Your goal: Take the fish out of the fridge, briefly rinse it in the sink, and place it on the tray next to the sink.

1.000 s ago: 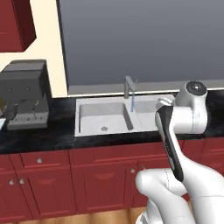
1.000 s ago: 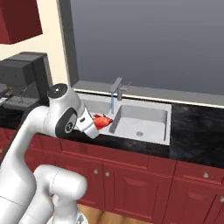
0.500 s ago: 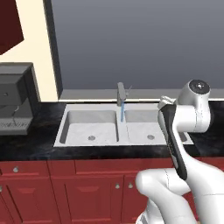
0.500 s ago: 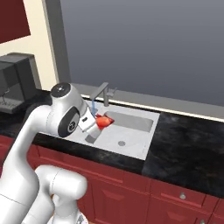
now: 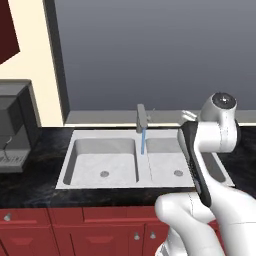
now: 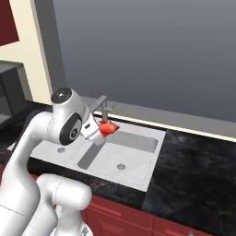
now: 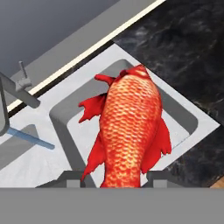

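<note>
My gripper (image 6: 102, 132) is shut on the fish (image 6: 109, 128), a red-orange scaly fish whose head points away from the hand. It hangs above the sink (image 6: 133, 159), just in front of the faucet (image 6: 104, 104). In the hand view the fish (image 7: 129, 124) rises between my gripper's (image 7: 116, 177) dark fingertips (image 7: 72, 177), over one basin of the sink (image 7: 186, 118). A thin blue water stream (image 7: 33, 138) falls from the faucet (image 7: 15, 92) to the fish's left, apart from it. From the left base the sink (image 5: 100, 155) lies ahead and my own arm hides the hand. Fridge and tray are out of view.
Water runs from the faucet (image 5: 142, 117) onto the divider between the two basins. A dark coffee machine (image 5: 15, 127) stands on the black counter (image 6: 198, 175) left of the sink. A large grey window pane spans the wall behind. Red cabinets (image 5: 75, 230) sit below the counter.
The whole picture has shifted as the base moved: the sink now looks nearer and more centred, and the coffee machine has slid toward the left edge. My gripper still holds the fish the same way.
</note>
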